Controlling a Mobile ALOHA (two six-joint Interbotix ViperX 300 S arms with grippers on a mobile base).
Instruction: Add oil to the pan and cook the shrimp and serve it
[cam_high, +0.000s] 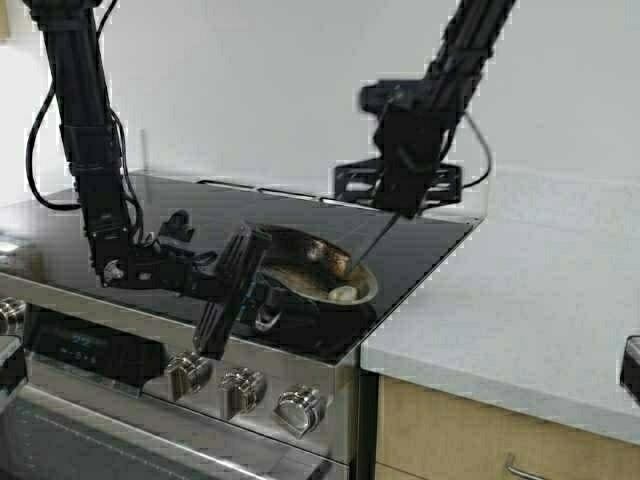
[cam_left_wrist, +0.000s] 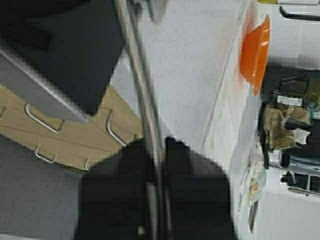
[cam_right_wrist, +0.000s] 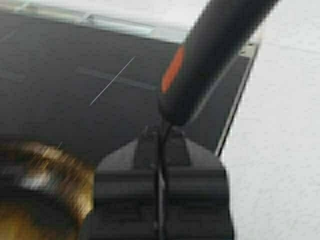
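The steel pan (cam_high: 312, 262) is tilted over the black cooktop, its low rim toward the counter. A pale shrimp (cam_high: 343, 294) lies at that low rim. My left gripper (cam_high: 262, 298) is shut on the pan's steel handle (cam_left_wrist: 142, 95); in the left wrist view the gripper (cam_left_wrist: 160, 142) clamps that rod. Above the pan my right gripper (cam_high: 400, 205) is shut on a utensil with a black and orange grip (cam_right_wrist: 200, 65). The utensil's thin shaft (cam_high: 372, 245) slants down into the pan. In the right wrist view the gripper (cam_right_wrist: 161, 132) pinches the shaft, with the browned pan (cam_right_wrist: 35, 192) beside it. The oil is out of view.
Steel knobs (cam_high: 240, 390) line the stove front (cam_high: 120, 350). A pale counter (cam_high: 520, 300) runs to the right of the cooktop, with wooden drawers (cam_left_wrist: 60, 135) below. An orange bowl (cam_left_wrist: 255, 50) stands on the counter farther off, past it a cluttered dark tray (cam_left_wrist: 290, 120).
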